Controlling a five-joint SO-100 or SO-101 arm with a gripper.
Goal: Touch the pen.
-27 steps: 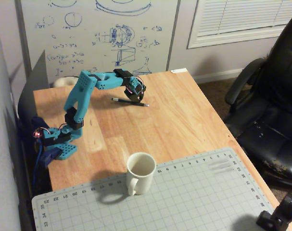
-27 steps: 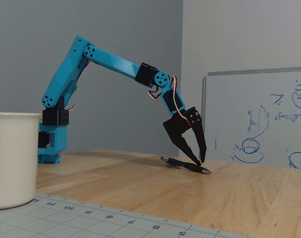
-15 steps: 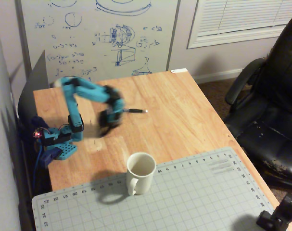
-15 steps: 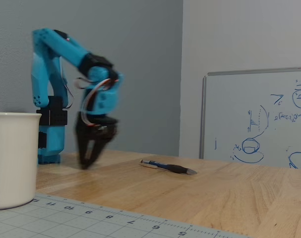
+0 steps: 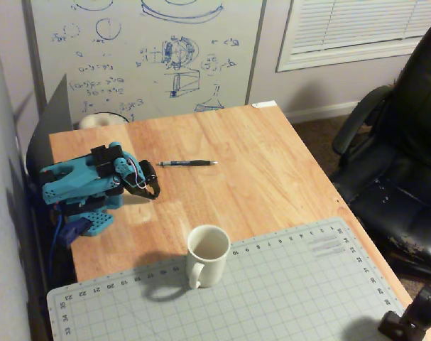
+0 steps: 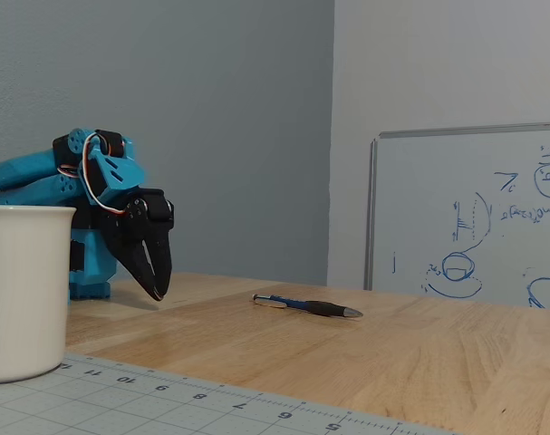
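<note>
The pen [image 5: 187, 163] is thin and dark with a silvery tip, lying flat on the wooden table, tip pointing right in a fixed view. It also shows in the other fixed view [image 6: 308, 306], lying low on the tabletop. My gripper [image 5: 155, 192] is black, on a folded blue arm at the table's left side. It points down, its jaws closed and empty, tips just above the wood [image 6: 156, 294]. It stands apart from the pen, a short way to the pen's left and nearer the front.
A white mug [image 5: 206, 254] stands on the edge of a grey cutting mat [image 5: 286, 284] at the table's front. A whiteboard [image 5: 158, 50] leans behind the table. A black office chair [image 5: 400, 156] stands to the right.
</note>
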